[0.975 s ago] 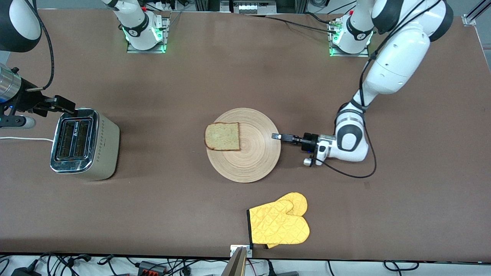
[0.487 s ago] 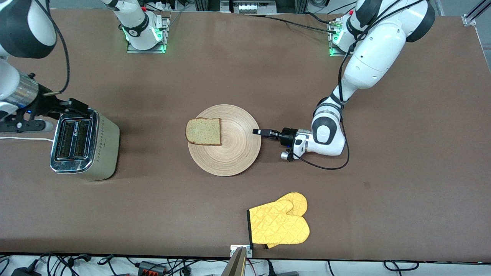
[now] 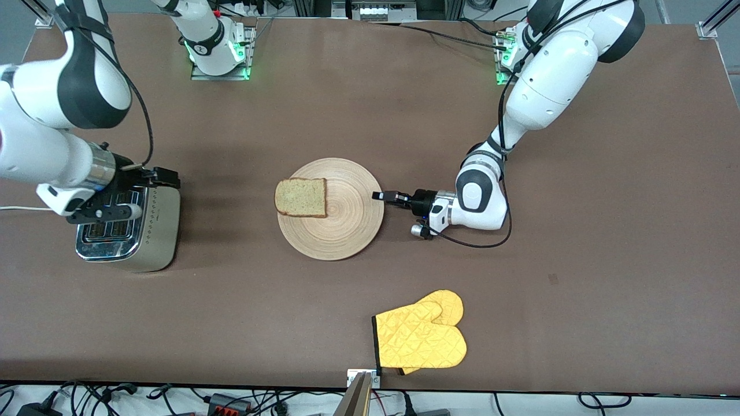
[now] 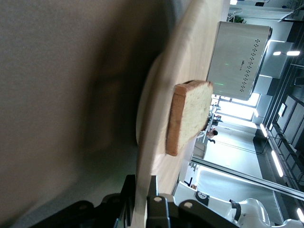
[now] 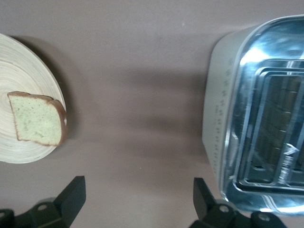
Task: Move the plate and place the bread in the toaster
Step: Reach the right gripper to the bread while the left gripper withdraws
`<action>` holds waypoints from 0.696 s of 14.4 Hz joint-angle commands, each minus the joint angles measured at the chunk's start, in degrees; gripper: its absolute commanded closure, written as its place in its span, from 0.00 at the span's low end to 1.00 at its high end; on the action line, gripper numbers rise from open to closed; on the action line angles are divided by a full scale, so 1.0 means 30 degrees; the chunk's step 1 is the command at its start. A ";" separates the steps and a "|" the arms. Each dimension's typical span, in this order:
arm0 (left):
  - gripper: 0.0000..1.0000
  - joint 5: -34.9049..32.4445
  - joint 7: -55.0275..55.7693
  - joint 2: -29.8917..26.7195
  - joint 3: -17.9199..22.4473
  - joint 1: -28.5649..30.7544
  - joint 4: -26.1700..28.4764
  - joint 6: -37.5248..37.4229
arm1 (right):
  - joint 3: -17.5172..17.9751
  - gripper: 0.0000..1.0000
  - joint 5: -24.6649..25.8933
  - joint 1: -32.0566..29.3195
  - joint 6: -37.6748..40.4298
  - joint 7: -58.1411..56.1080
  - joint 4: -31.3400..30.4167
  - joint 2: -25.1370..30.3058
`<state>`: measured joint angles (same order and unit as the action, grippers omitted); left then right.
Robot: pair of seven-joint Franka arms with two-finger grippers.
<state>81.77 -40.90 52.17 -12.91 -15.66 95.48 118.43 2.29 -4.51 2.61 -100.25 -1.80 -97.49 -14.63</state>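
Left gripper (image 3: 378, 196) low at the bench (image 3: 370, 104), pinched shut on the rim of the plate (image 3: 341, 228) at the edge toward the left arm's end. Bread (image 3: 301, 197) lies on the plate at the rim toward the toaster (image 3: 156, 231), slightly overhanging. Open bare bench between plate and toaster. Right gripper (image 5: 137, 202) hovers over the toaster's edge, fingers spread wide, holding nothing. Yellow oven mitt (image 3: 421, 340) near the bench's front edge, well apart from the plate.
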 commanded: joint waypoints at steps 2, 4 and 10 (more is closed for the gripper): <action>0.63 0.0285 -0.0106 0.0071 0.0258 0.0178 -0.0156 -0.0217 | -0.0002 0.00 -0.1301 0.0623 -0.0069 0.0247 0.0122 -0.1330; 0.61 0.0196 -0.0166 0.0012 0.0376 0.0674 -0.0039 -0.0364 | -0.0002 0.00 -0.3002 0.0623 -0.0332 0.0218 0.0093 -0.1975; 0.61 -0.4277 0.0242 -0.0397 0.0347 0.4127 -0.0243 -0.3168 | -0.0002 0.00 -0.4678 0.1586 -0.2731 0.0247 -0.1926 -0.2564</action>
<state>73.73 -40.93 52.13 -11.49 -7.23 94.89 113.37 2.31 -17.04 5.46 -105.51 -1.71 -100.50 -23.23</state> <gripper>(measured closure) 0.604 0.000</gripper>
